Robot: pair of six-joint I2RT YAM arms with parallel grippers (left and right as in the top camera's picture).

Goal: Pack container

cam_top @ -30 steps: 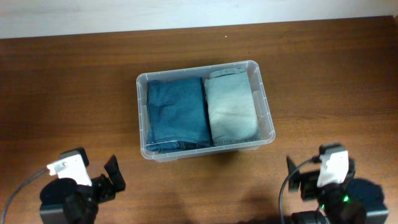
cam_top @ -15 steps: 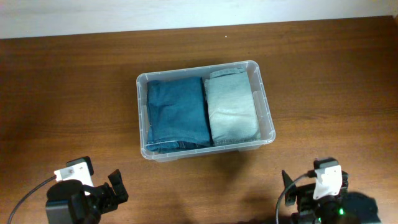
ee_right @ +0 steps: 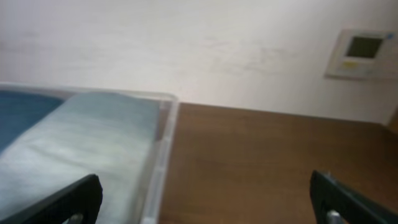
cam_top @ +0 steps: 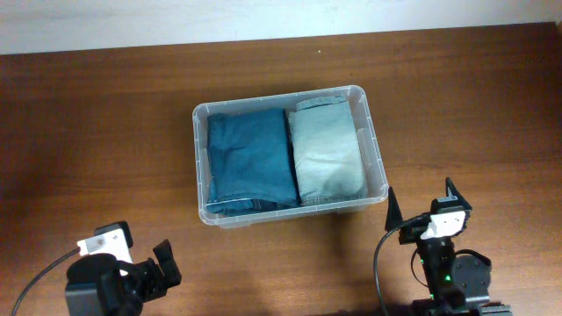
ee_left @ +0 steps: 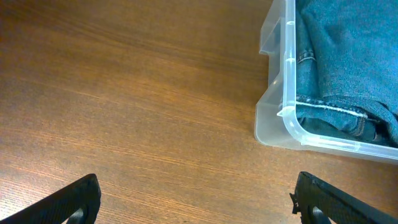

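Here, one container (cam_top: pixel 375 140) holds two jeans: dark pair (cam_top: pixel 250 162), light pair (cam_top: pixel 327 154).

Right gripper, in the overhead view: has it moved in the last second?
Yes. The right gripper has moved up the picture toward the container, its open fingers now close to the tub's near right corner.

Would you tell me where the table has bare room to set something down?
Bare table lies left of the container, right of it, and behind it toward the wall. The front strip between left pincer and right pincer is tighter. The container is crowded: dark jeans and pale jeans fill it.
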